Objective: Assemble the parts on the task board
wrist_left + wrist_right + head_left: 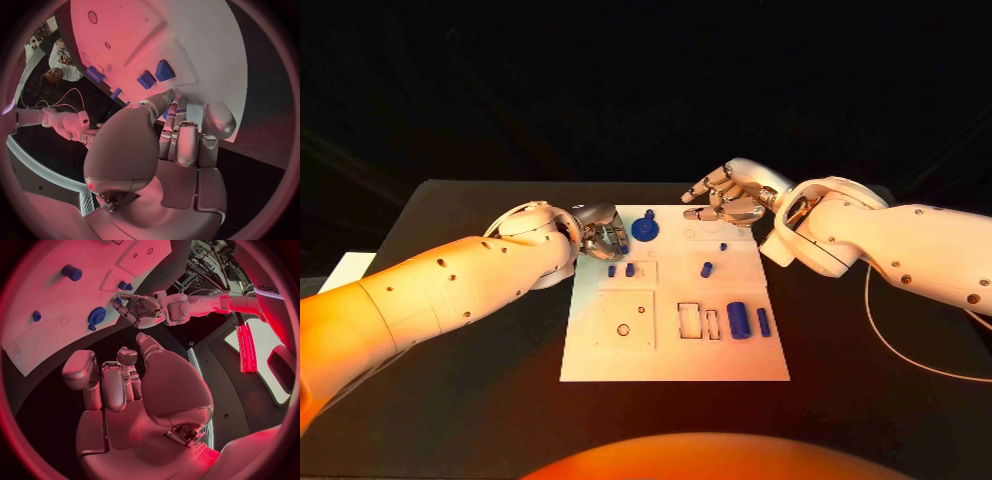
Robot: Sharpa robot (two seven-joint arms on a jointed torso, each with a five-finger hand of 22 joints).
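The white task board [675, 355] lies in the middle of the black table. My left hand [599, 232] is at its far left corner, just left of a blue gear [646, 229]. In the left wrist view the left hand [169, 145] has thumb and fingers curled round a small blue part [180, 108]; that part [117, 300] also shows at the fingertips in the right wrist view. My right hand [723, 195] hovers past the board's far edge, fingers loosely bent, holding nothing. Two short blue pegs [620, 270] stand near the left hand.
More blue parts sit on the board: a small one [707, 268] mid-board, a tiny one [723, 246], and two cylinders [737, 319] [763, 321] beside rectangular slots [691, 319]. A square recess [625, 320] lies at the near left. A thin cable [877, 330] trails on the table at the right.
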